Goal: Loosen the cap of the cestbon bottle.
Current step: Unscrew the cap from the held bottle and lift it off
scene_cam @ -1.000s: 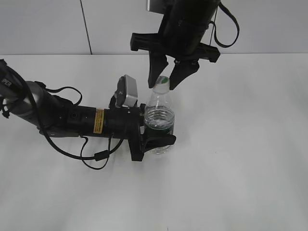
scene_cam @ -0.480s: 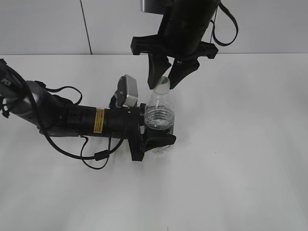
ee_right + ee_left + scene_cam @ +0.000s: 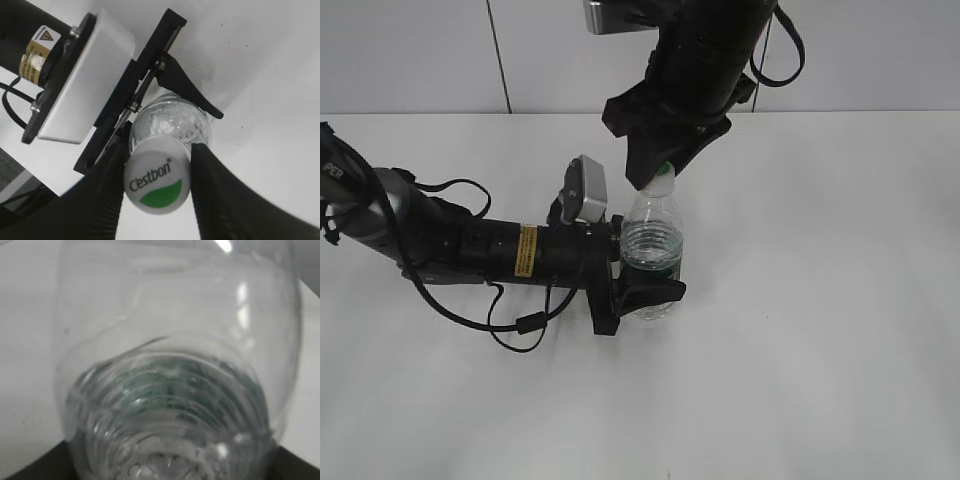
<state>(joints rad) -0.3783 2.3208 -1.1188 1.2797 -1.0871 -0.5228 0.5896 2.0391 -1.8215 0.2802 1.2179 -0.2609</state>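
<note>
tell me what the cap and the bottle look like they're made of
The cap: likely opaque white plastic, smooth matte top with printed lettering and a green patch. The cestbon bottle: probably thin clear plastic, glossy; you can see through its ribbed shoulder and highlights glint on its wall.

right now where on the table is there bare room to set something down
Bare table lies right of the cestbon bottle and across the front edge. Crowded: the left side, where the left arm and its cables lie, and above the cap, where the right tool sits.
</note>
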